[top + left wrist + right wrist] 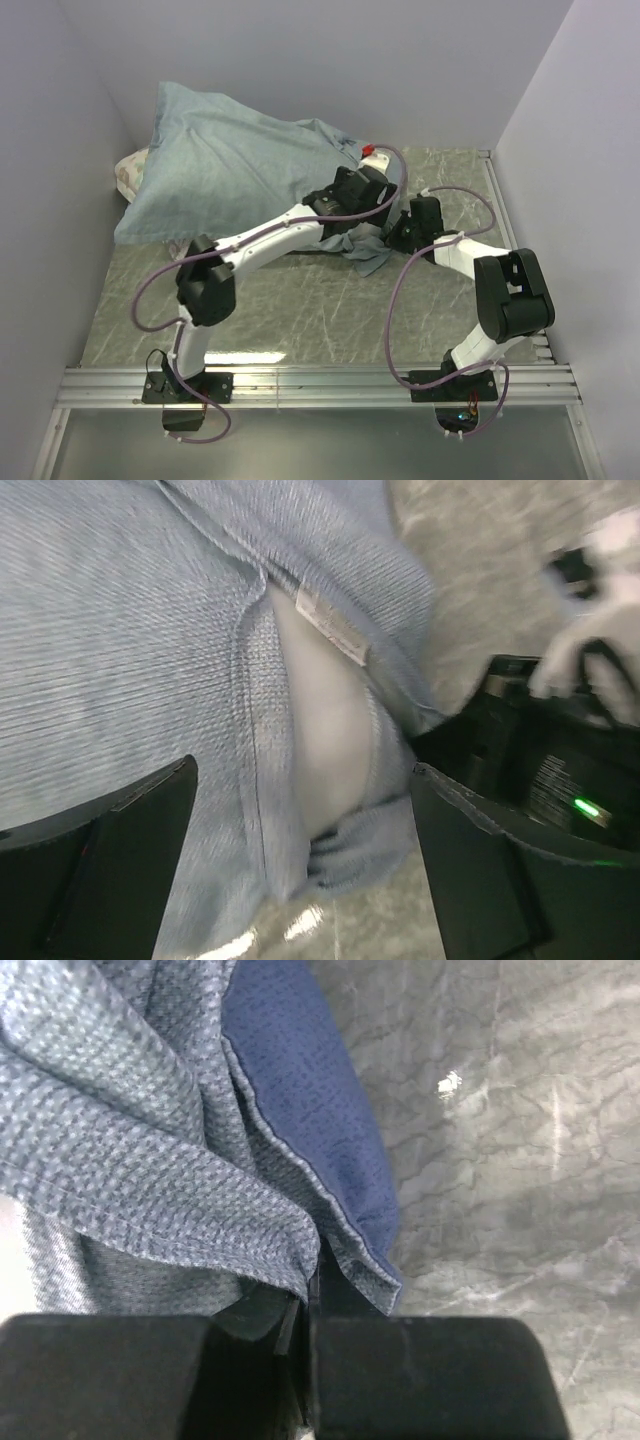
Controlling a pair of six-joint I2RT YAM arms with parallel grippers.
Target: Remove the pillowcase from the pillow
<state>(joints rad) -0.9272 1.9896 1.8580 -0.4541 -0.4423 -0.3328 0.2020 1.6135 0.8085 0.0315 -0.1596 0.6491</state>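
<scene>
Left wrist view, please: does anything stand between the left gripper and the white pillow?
Nothing visible: the plain white pillow lies bare in the slit of the blue-grey fabric pillowcase, between the left gripper's fingers.

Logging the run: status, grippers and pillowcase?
Left gripper open at pillowcase mouth. Right gripper shut on its hem. Pillow inside, white showing. Patterned pillow back left, clear of arms.

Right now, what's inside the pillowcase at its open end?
The white pillow shows through the opening of the pillowcase in the left wrist view; the rest of it is covered by fabric.
</scene>
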